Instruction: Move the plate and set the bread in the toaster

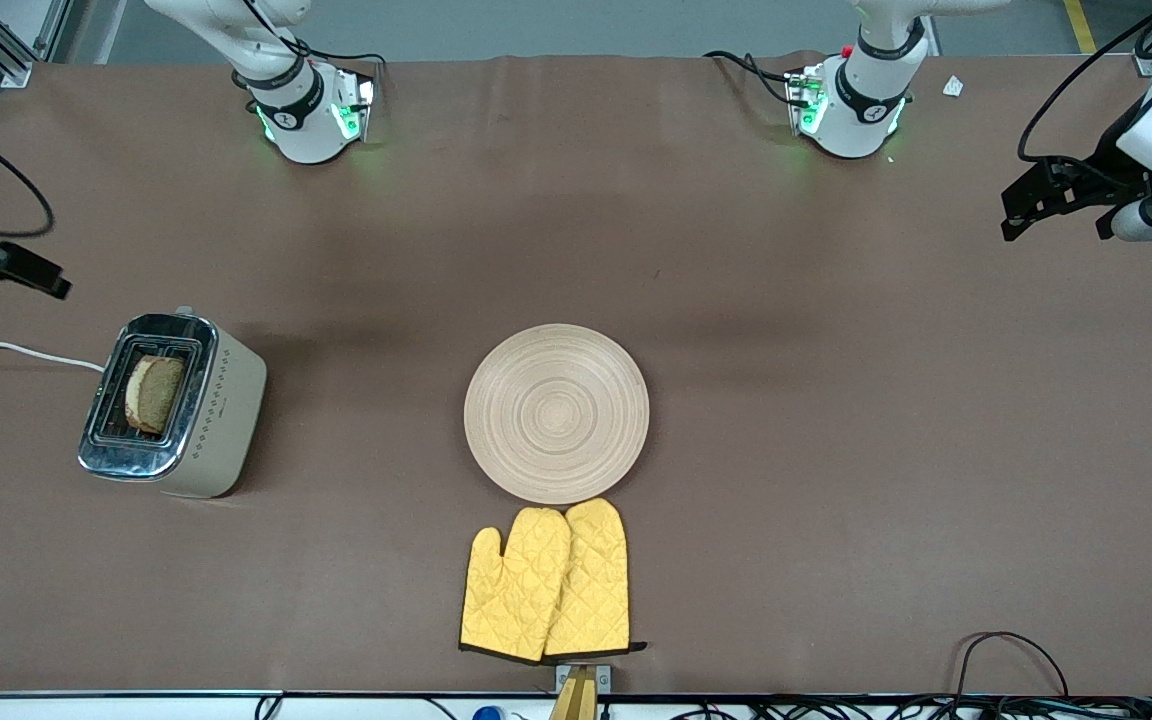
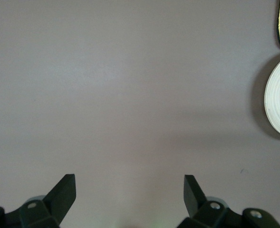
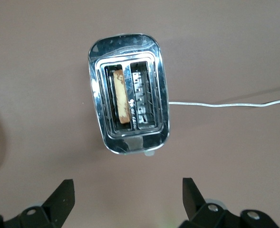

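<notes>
Yellow oven mitts lie nearest the front camera, touching the plate just above. Bread stands in a slot of the toaster, toward the right arm's end. Left tool hangs raised over bare worktop, fingers apart, empty. Right tool hangs above the toaster, fingers apart, empty.

I see wide bare table around the plate, which sits alone at centre. Only crowding: yellow oven mitts at the plate's 6 o'clock, tips touching or just under its rim, so that approach is blocked. Plate's 12, 3 and 9 o'clock are free. Toaster stands well apart toward the right arm's end, its cord trailing off at its 9 o'clock. Bread fills one slot; the other slot is clear from above.
</notes>
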Available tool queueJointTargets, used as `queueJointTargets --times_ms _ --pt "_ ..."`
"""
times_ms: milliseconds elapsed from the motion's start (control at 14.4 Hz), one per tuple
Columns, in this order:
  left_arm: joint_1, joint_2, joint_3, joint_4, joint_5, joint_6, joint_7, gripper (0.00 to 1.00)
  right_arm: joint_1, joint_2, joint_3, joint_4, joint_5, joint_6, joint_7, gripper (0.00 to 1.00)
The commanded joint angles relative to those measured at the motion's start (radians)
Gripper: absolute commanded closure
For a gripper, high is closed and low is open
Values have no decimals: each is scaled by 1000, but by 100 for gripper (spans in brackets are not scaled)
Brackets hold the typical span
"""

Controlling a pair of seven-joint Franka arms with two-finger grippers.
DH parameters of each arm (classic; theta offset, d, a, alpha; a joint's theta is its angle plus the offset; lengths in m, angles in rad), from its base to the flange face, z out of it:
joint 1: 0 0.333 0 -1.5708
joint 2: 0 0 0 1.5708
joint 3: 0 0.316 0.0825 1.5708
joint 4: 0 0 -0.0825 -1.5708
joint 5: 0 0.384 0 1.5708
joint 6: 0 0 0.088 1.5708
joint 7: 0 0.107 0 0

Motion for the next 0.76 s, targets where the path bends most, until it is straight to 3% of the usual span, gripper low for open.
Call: queueJointTargets --times_ms 0,692 --pt "1 14 3 31 5 -25 10 0 -17 -67 19 -20 32 -38 -25 0" --pt "21 14 3 31 5 -33 14 0 59 -79 43 -14 31 -55 -28 0"
